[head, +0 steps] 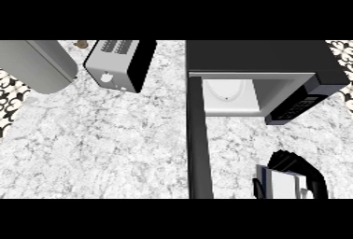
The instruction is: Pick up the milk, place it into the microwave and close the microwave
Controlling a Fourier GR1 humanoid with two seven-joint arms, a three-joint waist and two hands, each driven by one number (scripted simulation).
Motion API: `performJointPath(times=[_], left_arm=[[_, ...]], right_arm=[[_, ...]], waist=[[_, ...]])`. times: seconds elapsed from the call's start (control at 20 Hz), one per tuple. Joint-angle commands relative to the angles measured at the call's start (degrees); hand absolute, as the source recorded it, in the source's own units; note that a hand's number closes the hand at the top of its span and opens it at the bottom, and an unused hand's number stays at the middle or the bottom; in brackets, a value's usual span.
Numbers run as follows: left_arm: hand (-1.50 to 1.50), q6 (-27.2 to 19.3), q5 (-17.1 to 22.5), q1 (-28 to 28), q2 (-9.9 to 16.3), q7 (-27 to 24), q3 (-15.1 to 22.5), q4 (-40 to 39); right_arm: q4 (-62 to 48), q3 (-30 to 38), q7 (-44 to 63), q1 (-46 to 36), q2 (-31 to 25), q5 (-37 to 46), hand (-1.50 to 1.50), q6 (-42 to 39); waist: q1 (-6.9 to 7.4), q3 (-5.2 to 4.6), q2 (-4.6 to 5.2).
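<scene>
The milk carton (281,186), white with a bluish side, is at the lower right, just above the view's bottom edge. My right hand (295,162) is shut on it, black fingers curled over its far side and the thumb at its left. The black microwave (262,56) stands at the upper right, its cavity showing a white turntable plate (228,89). Its door (198,140) is swung open toward me, seen edge-on as a long dark bar left of the carton. The carton is in front of the cavity and outside it. My left hand shows nowhere.
A silver and black toaster (118,64) stands at the upper middle of the marble counter (103,140). A large grey rounded object (36,65) lies at the upper left, a small brown thing (81,45) behind it. The microwave's control panel (302,103) angles out at right.
</scene>
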State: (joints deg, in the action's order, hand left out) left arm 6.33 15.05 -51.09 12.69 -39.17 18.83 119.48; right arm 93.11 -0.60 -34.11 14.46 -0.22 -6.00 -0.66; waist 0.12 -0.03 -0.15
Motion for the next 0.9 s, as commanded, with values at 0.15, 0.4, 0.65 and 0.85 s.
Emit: performJointPath(times=[0.15, 0.4, 0.65, 0.85], left_arm=[[-1.50, -1.18, -0.29, -1.70, -0.40, 0.01, 0.82, 1.22], [-1.50, -0.65, 1.08, 0.84, 0.25, 0.83, -1.28, -1.07], [-1.50, 3.11, 3.04, -4.25, 3.16, -2.56, -3.27, -0.26], [-1.50, 2.72, 3.55, 0.03, 2.38, -0.54, -3.81, -2.44]], right_arm=[[-3.54, -3.88, 2.93, -7.12, 0.22, 5.05, 1.50, 9.12], [-8.74, -3.59, 6.40, -14.89, 0.22, 6.90, 1.50, 12.26], [-20.23, -4.43, 8.35, -23.49, 0.22, 8.88, 1.50, 22.18], [-30.84, 0.11, 5.46, -31.41, 0.22, 7.41, 1.50, 22.42]], waist=[[0.51, 0.05, 0.12], [0.46, 0.05, 0.16], [1.51, 0.07, 0.25], [0.96, 0.08, 0.32]])
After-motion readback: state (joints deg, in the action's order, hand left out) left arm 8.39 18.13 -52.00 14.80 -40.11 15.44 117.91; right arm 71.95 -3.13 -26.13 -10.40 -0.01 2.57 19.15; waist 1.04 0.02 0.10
